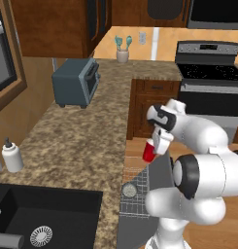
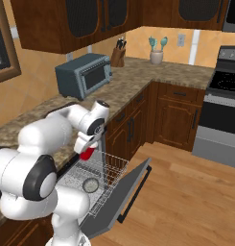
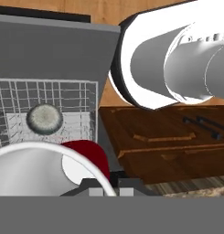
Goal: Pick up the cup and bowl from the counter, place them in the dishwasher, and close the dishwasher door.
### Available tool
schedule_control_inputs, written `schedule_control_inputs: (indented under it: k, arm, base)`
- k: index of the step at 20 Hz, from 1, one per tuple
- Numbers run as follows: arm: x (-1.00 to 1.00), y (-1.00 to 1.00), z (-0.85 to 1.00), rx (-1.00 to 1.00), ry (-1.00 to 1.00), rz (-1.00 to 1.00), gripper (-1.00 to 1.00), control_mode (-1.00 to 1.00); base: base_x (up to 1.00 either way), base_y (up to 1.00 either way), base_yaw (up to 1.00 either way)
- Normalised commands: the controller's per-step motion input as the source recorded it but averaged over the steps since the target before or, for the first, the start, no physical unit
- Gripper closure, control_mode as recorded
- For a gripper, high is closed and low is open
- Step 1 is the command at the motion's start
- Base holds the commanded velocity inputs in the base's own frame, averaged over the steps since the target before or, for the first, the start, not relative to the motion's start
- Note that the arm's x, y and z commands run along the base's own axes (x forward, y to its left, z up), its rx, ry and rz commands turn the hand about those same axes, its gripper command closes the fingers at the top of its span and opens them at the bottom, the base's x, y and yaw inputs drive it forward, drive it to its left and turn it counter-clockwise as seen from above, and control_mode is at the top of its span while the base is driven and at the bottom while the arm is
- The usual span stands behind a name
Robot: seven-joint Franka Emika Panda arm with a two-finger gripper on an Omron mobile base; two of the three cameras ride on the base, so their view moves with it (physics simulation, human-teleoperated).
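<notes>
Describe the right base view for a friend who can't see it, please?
A white robot arm holds a small red cup in its gripper above the pulled-out wire rack of an open dishwasher, where a grey bowl already sits. The dishwasher door hangs down over a wooden floor; a toaster stands on the granite counter behind.

A: Any lettering anywhere? Brand on the toaster, markings on the stove?

B: Nothing legible. The stove's panel beyond the jaws is a dark blur, the toaster's front is blank, and the cup at the jaws is plain red.
</notes>
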Motion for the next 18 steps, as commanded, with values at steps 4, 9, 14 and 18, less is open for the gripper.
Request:
schedule_control_inputs:
  k: [4, 9, 14, 18]
  arm:
    - [-0.1, 0.0, 0.0, 0.12, 0.13, 0.0, 1.0, -1.0]
    - [-0.01, 0.0, 0.0, 0.1, 0.09, 0.0, 1.0, -1.0]
    - [-0.05, 0.0, 0.0, 0.03, -0.06, 0.0, 1.0, -1.0]
    - [-0.09, 0.0, 0.0, 0.01, -0.18, 0.0, 1.0, -1.0]
  base:
    - [0.0, 0.0, 0.0]
    - [0.0, 0.0, 0.0]
    - [0.0, 0.0, 0.0]
    - [0.0, 0.0, 0.0]
